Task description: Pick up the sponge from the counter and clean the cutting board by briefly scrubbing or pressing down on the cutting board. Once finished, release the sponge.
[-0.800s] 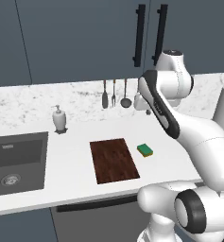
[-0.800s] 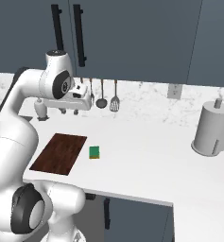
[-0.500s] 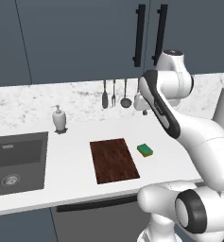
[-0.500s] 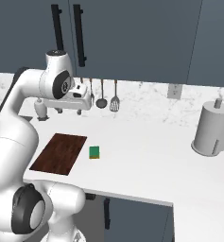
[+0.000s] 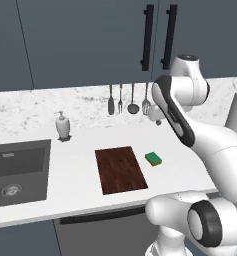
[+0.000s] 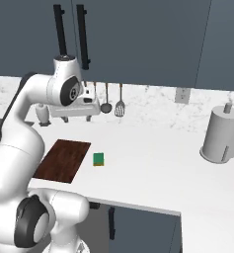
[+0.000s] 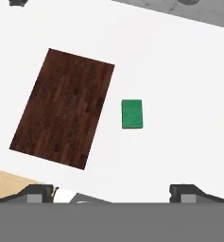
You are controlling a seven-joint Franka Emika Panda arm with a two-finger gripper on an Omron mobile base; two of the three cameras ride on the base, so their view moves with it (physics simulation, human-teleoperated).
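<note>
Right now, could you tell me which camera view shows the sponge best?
The hand view: it looks straight down on the sponge, large and unobstructed, beside the board. The left base view shows its green top and yellow side, small; the right base view shows a small green patch.

I see the cutting board flat on the white table, sponge just beside its right edge, not touching. Sink basin at left, soap dispenser behind it. Hanging utensils on the marble backsplash. My arm is raised at right.
</note>
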